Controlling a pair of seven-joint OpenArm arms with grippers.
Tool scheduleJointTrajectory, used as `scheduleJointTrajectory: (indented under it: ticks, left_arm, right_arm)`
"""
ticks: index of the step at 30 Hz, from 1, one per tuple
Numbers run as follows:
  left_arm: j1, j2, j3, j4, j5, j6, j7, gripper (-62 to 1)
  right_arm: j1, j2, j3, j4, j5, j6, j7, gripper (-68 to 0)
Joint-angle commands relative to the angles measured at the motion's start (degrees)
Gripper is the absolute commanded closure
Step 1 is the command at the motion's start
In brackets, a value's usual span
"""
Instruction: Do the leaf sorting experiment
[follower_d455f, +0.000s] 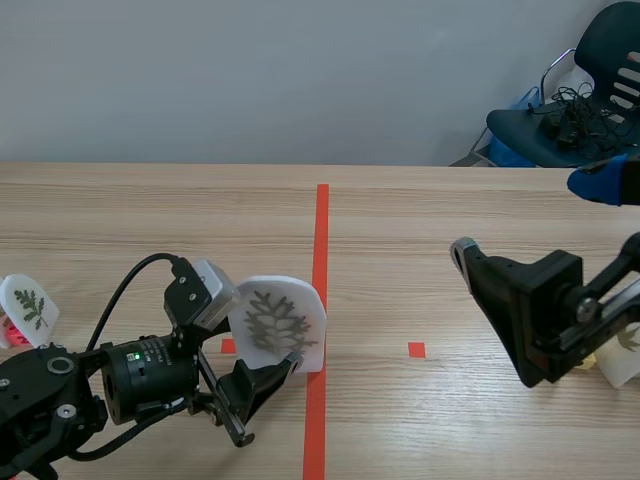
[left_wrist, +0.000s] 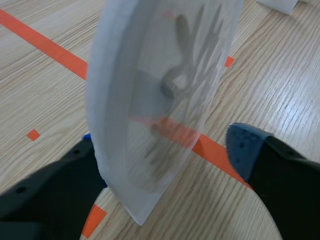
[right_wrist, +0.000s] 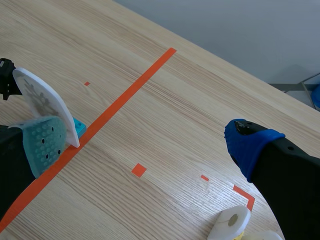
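Leaf card (follower_d455f: 277, 322), a thin white arch-shaped plate with a grey leaf printed on it, is being shown standing upright on its straight lower edge between the fingers of the left pincer (follower_d455f: 263, 397), right at the orange-red tape line (follower_d455f: 321, 240) on the tabletop (follower_d455f: 430, 215). The left pincer is being presented spread: one finger is lying just beside one face, while the blue pad (left_wrist: 243, 146) of the other is being seen apart from the opposite face. The card is being judged light, stiff and smooth, so it is likely to be tipped or slid by a one-sided push. The two flat faces, low and near the middle, are being judged the best hold. The right pincer (right_wrist: 147, 144) is being seen spread on nothing, well apart.
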Motion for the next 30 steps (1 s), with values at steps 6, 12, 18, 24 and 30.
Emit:
scheduleJointTrajectory:
  ticks: [6,12,18,24,30]
  left_arm:
    - [0.1,-0.3,-0.7,1.4,-0.7,-0.3,-0.8,-12.6]
    - [0.6,-0.8,-1.3,2.6,-1.6,-2.2,-0.8,-5.3]
    - [7.5,-3.6,-8.6,15.3,-9.0,-5.9,2.8,-5.3]
    - [18.9,-4.1,-21.4,27.0,-14.4,-4.9,7.6,-5.3]
    - [23.3,-3.3,-27.5,26.2,-16.3,5.5,8.3,-5.3]
  right_arm:
    - [0.8,-0.2,0.3,0.0,0.4,-0.2,0.4,-67.9]
    - [0.8,-0.2,0.3,0.0,0.4,-0.2,0.4,-67.9]
    - [0.8,-0.2,0.3,0.0,0.4,-0.2,0.4,-67.9]
    - [0.8,-0.1,0.3,0.0,0.4,-0.2,0.2,-67.9]
    - [0.8,-0.1,0.3,0.0,0.4,-0.2,0.2,-67.9]
